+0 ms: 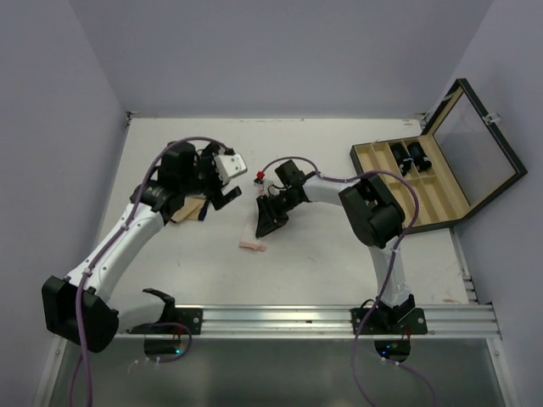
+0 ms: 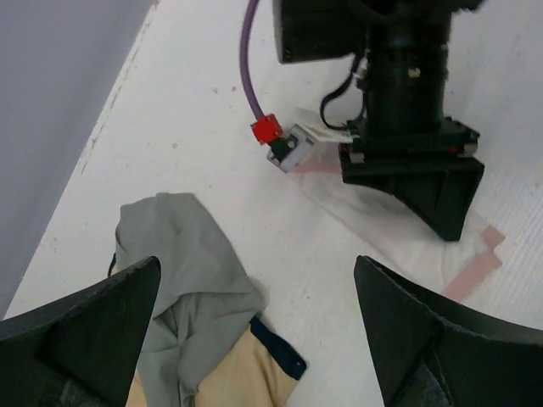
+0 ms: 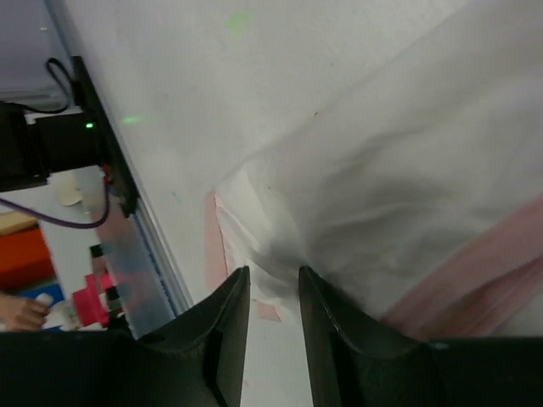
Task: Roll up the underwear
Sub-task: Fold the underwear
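Observation:
The underwear [image 3: 382,170] is thin white fabric with pink trim, lying flat on the white table. In the top view it barely shows apart from a pink strip [image 1: 253,247]. My right gripper [image 3: 273,273] points down at its edge, jaws narrowly open, a fold of the fabric's corner lying between the fingertips. In the left wrist view the right gripper [image 2: 416,182] stands on the underwear [image 2: 373,225]. My left gripper [image 2: 257,267] hangs wide open above the table to the left, holding nothing, in the top view [image 1: 214,203] too.
A grey cloth [image 2: 187,263] over a tan cloth [image 2: 229,373] lies bunched under my left gripper. An open black case [image 1: 424,182] with tan compartments and dark items stands at the right, lid raised. A metal rail [image 1: 339,318] runs along the near edge.

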Action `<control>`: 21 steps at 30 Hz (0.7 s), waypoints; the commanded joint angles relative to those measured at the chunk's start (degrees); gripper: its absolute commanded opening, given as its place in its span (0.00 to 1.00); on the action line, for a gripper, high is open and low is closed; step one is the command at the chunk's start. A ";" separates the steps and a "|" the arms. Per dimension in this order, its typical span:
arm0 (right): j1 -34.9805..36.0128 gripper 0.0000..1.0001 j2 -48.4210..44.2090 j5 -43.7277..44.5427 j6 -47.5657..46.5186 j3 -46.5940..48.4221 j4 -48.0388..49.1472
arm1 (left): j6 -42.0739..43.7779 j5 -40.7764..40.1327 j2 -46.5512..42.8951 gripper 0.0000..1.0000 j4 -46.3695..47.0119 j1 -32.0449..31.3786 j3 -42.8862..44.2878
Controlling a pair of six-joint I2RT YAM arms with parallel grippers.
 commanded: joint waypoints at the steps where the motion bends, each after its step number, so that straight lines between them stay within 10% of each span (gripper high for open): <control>1: -0.46 0.35 0.86 1.45 -8.65 2.48 -7.42 | 12.69 -0.15 -7.14 1.00 -0.19 -2.53 -10.64; 11: -0.46 0.32 2.62 1.64 -24.39 6.69 -23.33 | 22.21 -5.33 -4.71 0.75 1.13 -20.81 -23.42; 21: -0.37 0.33 -6.26 -4.86 -10.52 7.14 -13.95 | 22.47 -7.44 -0.21 0.59 10.27 -26.97 -25.45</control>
